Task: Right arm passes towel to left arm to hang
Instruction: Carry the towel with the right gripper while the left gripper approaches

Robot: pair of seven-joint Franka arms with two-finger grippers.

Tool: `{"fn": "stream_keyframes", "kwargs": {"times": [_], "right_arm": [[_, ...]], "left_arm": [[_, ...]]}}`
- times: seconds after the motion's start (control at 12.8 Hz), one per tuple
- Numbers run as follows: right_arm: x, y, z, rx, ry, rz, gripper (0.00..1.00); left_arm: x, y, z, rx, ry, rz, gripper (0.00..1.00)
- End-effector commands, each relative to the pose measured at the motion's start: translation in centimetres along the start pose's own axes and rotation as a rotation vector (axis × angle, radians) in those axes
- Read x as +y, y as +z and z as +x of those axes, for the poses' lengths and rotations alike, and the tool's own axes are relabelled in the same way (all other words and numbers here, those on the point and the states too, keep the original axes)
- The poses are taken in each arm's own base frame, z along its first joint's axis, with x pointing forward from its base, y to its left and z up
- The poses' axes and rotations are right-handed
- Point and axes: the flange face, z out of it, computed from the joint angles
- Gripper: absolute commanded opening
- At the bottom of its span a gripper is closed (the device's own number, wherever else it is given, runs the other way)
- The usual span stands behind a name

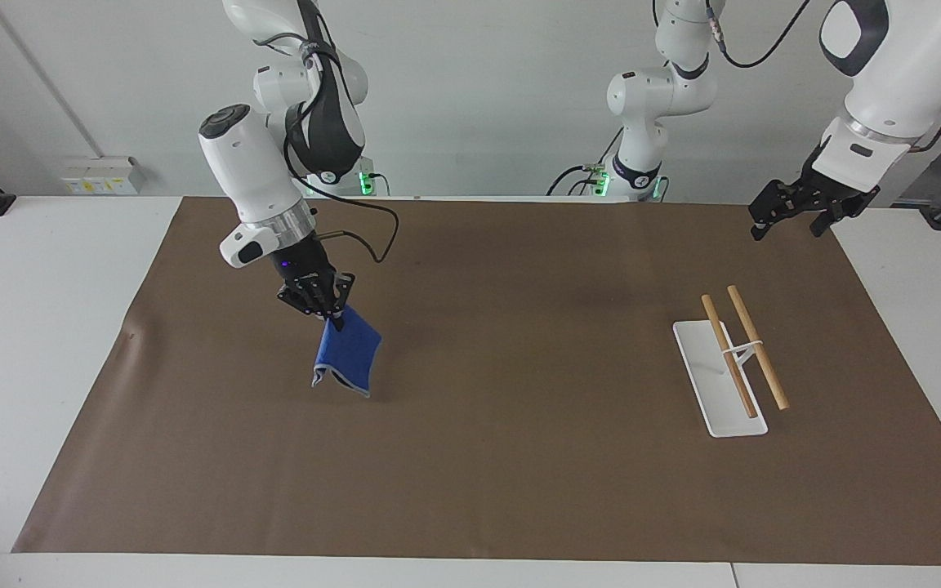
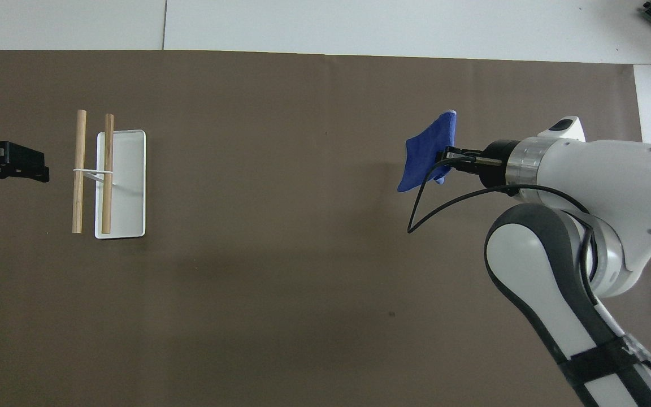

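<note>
1. One small bright-blue cloth towel with a thin grey edge (image 1: 345, 353) hangs by a corner from the right arm's black two-finger gripper (image 1: 330, 311), jaws pinched shut on it. It is clear of the brown table mat (image 1: 487, 457), over the right arm's end.
2. Step in hand, as I judge it: carry the towel toward mid-table, held high and slack so a free edge is offered.
3. The left arm's black gripper (image 1: 793, 211) waits in the air over the mat's edge at its own end, fingers spread, holding nothing.
4. White tray-like rack with two wooden rods (image 1: 732, 359) stands near the left arm's end.
5. Hard to make out: how much cloth sits between the fingers; the towel's own folds hide the pinch.
</note>
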Motion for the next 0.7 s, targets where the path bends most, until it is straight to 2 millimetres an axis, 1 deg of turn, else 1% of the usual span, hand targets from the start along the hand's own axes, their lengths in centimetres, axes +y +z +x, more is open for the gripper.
{"fn": "stream_keyframes", "kwargs": {"times": [0.0,0.16,0.23,0.31,0.39,0.47,0.63], "right_arm": [[-2.6,0.7,0.2,0.022,0.132,0.156,0.0],[-5.3,1.8,-1.2,0.035,0.188,0.235,0.0],[-6.4,2.5,-1.8,0.043,0.227,0.273,0.0],[-7.5,3.2,-2.5,0.05,0.293,0.325,0.0],[-9.5,3.9,-3.6,0.059,0.365,0.39,0.0],[-11.0,4.9,-4.5,0.067,0.433,0.435,0.0],[-13.6,5.9,-5.4,0.073,0.536,0.504,0.0]], "left_arm": [[0.5,0.4,-0.7,0.067,-0.132,-0.033,1.0],[0.7,0.7,-0.4,0.106,-0.234,-0.055,1.0],[1.1,1.0,-0.3,0.126,-0.293,-0.081,1.0],[1.3,1.2,-0.1,0.153,-0.362,-0.108,1.0],[2.0,1.7,-0.1,0.179,-0.447,-0.133,1.0],[2.3,2.3,-0.2,0.201,-0.524,-0.153,1.0],[2.6,3.4,-1.0,0.235,-0.612,-0.178,1.0]]}}
